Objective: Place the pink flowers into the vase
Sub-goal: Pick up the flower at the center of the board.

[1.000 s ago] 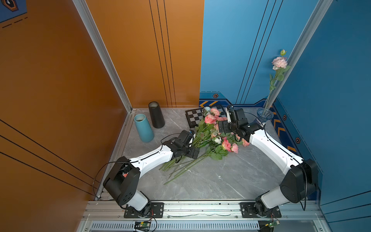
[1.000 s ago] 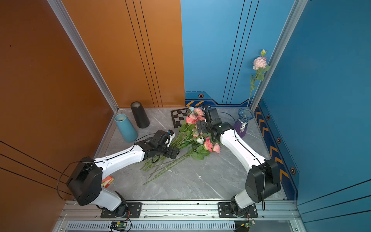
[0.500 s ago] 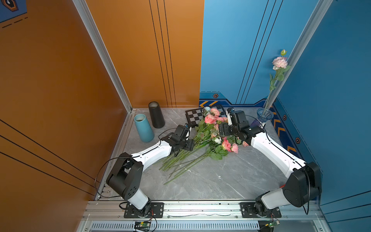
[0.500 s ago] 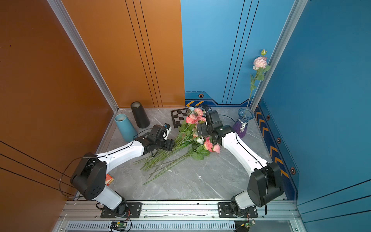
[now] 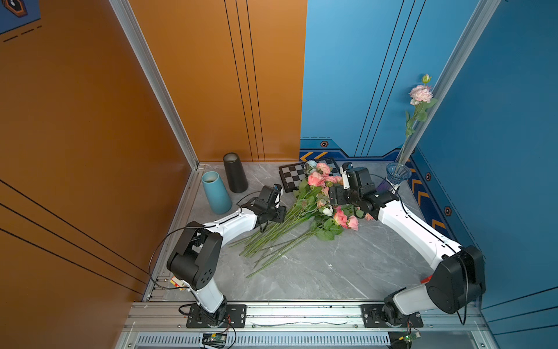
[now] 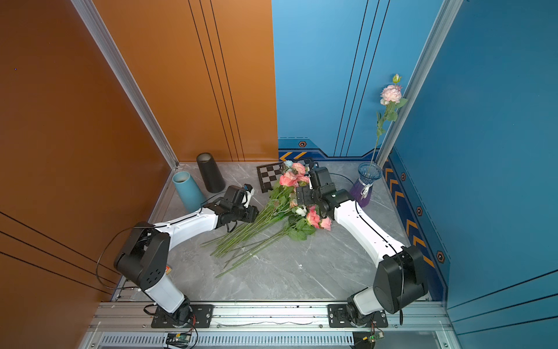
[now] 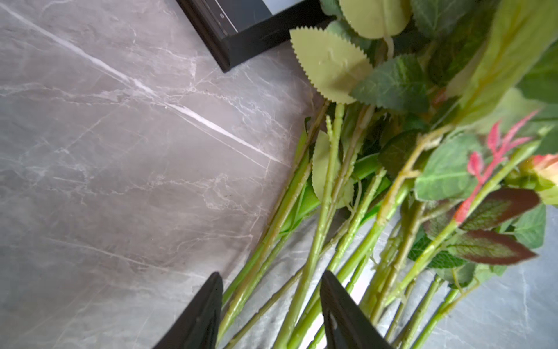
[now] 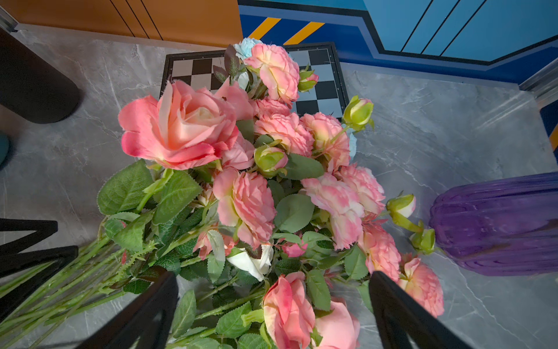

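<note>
Vases: three. Glass vase (image 6: 367, 181) holds one pink flower (image 5: 420, 93), upright. Teal vase (image 5: 216, 193) and black vase (image 5: 235, 172) stand together, well apart from it.

Other pink flowers (image 5: 320, 199) lie in one pile on the table (image 5: 332, 272).

Left gripper (image 7: 270, 273) is half open astride several stems (image 7: 314, 241), not clamped. Right gripper (image 8: 273, 275) is fully open over the blooms (image 8: 247, 205), holding nothing.

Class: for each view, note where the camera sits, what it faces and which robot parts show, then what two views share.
Top views: high in front, looking down at the pink flowers and vase; left arm and right arm show whole.
Left wrist: on the left arm, facing flower stems; left gripper fingertips show.
Right wrist: on the right arm, facing the pink flowers from above; open right gripper fingertips show.
Shared: right wrist and top views show the vase and chessboard.
</note>
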Motion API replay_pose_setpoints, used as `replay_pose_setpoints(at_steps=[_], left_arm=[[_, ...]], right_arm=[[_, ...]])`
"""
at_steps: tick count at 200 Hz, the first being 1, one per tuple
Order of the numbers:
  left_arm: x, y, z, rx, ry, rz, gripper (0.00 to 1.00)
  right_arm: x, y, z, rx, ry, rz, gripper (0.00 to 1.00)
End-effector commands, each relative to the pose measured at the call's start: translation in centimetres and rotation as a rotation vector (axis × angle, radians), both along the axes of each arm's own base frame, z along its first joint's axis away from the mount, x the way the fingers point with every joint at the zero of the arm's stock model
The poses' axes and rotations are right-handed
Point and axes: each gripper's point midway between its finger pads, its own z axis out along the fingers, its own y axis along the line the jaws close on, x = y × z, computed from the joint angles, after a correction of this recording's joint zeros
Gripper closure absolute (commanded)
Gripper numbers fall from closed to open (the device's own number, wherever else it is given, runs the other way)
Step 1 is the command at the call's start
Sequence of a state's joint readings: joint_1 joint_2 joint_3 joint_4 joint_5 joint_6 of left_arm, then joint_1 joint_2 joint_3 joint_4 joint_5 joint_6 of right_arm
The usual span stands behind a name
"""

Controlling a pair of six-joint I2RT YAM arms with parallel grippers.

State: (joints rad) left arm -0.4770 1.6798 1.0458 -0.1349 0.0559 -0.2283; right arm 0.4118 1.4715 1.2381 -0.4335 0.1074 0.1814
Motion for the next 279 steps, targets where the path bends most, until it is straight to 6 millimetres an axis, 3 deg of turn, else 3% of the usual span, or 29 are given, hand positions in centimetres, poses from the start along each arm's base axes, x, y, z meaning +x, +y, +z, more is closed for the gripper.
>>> replay_pose_setpoints(at_steps=[1, 50, 126, 182, 238, 256, 279], left_arm=[[0.7, -0.4, 0.1, -0.035, 0.005, -0.011, 0.51], [-0.1, -1.6, -1.0, -0.045, 0.038, -0.051, 0.53], [-0.1, -1.7, -2.1, -0.021, 0.051, -0.056, 0.55], [0.0, -2.5, -3.2, -0.019, 0.075, -0.076, 0.68], [0.7, -3.6, -1.0, -0.063, 0.031, -0.099, 0.71], [0.9, -3.7, 0.2, -0.076, 0.007, -0.104, 0.83], [1.1, -3.6, 1.4, -0.081, -0.021, -0.11, 0.87]], right_arm=[[-0.1, -0.3, 0.8, 0.028, -0.028, -0.008, 0.0], [0.1, -0.5, 0.7, 0.04, -0.027, -0.016, 0.0], [0.0, -0.6, 0.6, 0.048, -0.027, -0.02, 0.0], [-0.1, -0.7, 0.7, 0.059, -0.03, -0.022, 0.0], [-0.1, -0.9, 1.0, 0.059, -0.035, -0.027, 0.0], [-0.1, -0.8, 1.0, 0.061, -0.035, -0.026, 0.0], [-0.1, -0.8, 1.1, 0.068, -0.035, -0.026, 0.0]])
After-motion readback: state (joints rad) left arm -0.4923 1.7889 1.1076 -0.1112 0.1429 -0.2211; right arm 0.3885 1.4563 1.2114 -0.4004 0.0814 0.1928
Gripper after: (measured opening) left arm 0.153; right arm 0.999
